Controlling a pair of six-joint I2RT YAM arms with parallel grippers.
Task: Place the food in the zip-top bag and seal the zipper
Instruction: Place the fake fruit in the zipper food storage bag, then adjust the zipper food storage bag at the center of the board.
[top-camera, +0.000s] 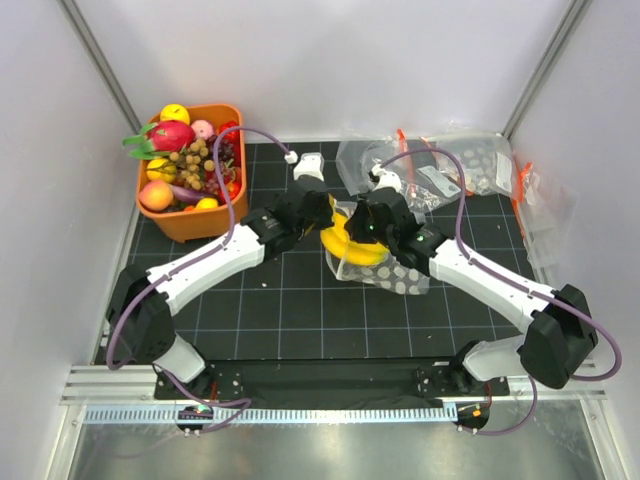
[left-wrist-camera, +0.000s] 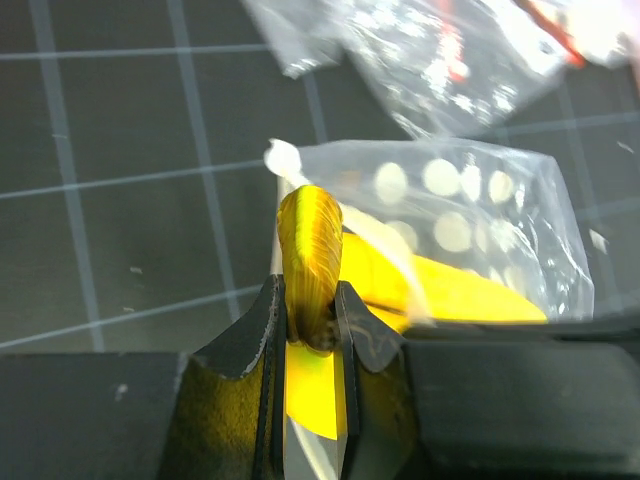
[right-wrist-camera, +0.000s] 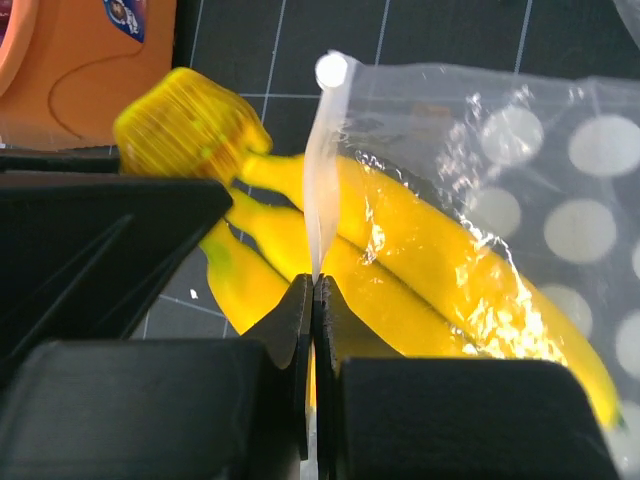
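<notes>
A: So, status?
B: Left gripper (left-wrist-camera: 309, 305) jaws clenched on the banana bunch (right-wrist-camera: 245, 285) stem. Right gripper (right-wrist-camera: 313, 295) jaws pinched shut on the zipper (right-wrist-camera: 322, 170) of the zip-top bag (left-wrist-camera: 480, 200). Bananas are partway into the mouth, mid-table (top-camera: 280, 310).
A: Handling?
B: Bananas look rigid and smooth, so the stem's the sane grip. The bag is thin limp film and likely collapses unless held at the stiffer strip.

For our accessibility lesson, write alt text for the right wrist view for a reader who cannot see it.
The right tool pinches the mouth edge of a clear, dotted zip-top bag. A yellow banana bunch is partly inside it, stem end sticking out at left. An orange basket shows top left.
</notes>
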